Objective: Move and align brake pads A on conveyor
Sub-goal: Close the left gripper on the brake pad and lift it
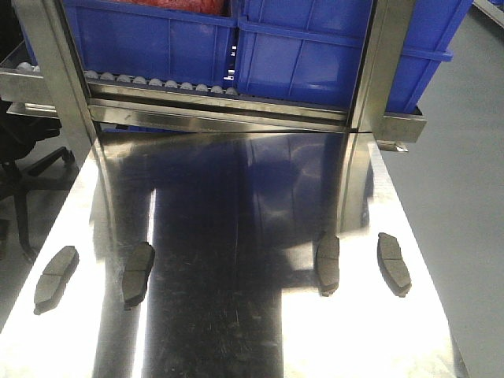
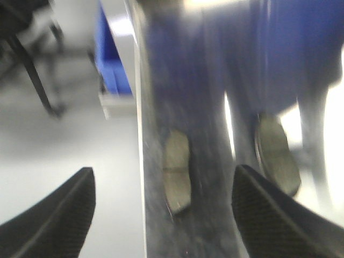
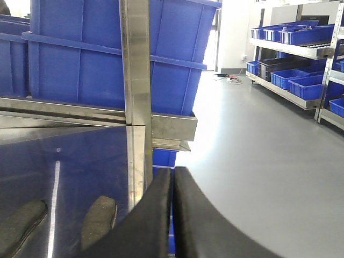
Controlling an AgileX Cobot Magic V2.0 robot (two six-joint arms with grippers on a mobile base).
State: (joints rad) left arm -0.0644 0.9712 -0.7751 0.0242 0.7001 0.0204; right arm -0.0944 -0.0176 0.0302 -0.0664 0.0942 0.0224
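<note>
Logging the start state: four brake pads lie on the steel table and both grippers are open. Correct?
Not quite. The right gripper is shut, its fingers pressed together in the right wrist view; only the left gripper is open. The four brake pads are on the steel table, as you say.

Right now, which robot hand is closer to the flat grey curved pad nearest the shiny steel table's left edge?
Left. The left gripper, open, frames that pad; the right gripper, shut, is over the steel table's opposite edge.
</note>
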